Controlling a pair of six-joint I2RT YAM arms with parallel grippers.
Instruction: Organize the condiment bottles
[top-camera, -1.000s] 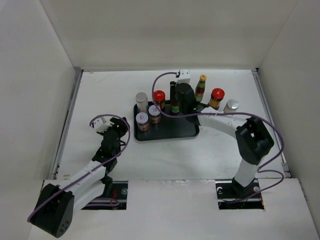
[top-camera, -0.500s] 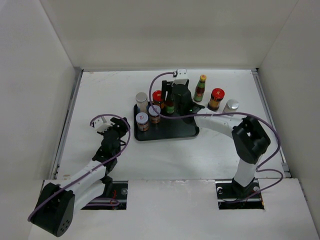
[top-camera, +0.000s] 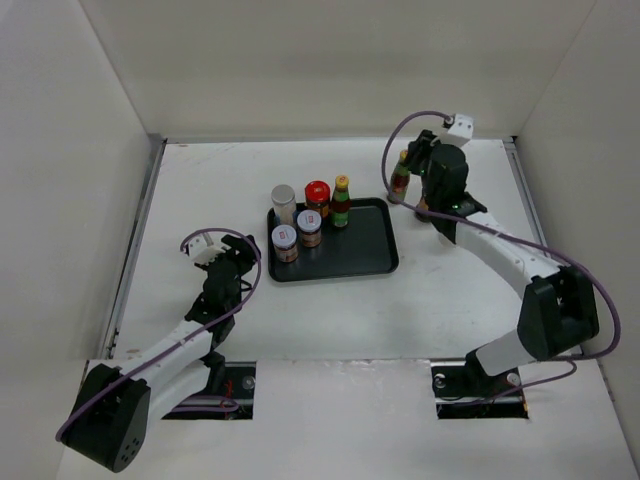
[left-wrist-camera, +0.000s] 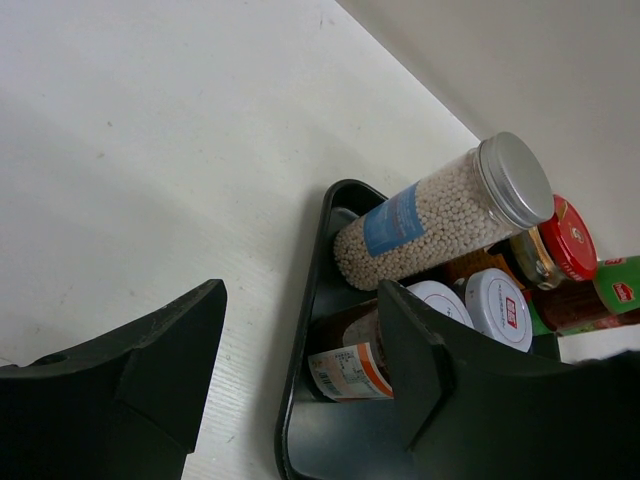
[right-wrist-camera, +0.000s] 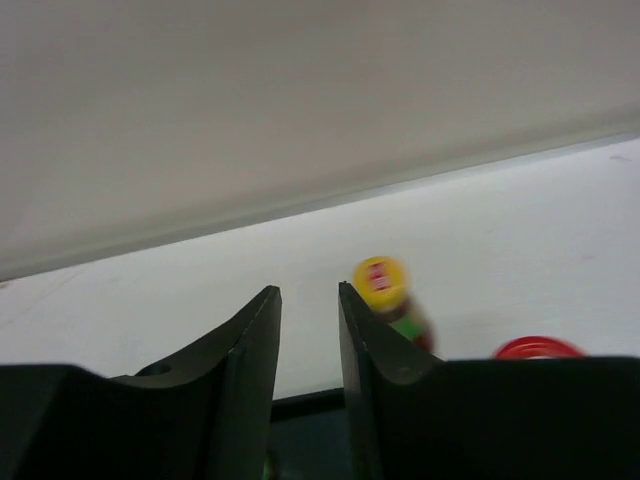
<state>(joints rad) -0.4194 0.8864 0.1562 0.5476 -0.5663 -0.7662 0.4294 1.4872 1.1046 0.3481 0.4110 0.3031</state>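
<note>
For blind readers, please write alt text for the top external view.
A black tray on a white table holds five small bottles and jars. The right arm reaches beside a sauce bottle standing off the tray; the left arm lies bent at the left.

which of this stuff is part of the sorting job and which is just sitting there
Job: bead jar, red-capped jar, two white-lidded jars, sauce bottle on the tray, second sauce bottle near the right gripper, black tray.
Just there: purple cables.
</note>
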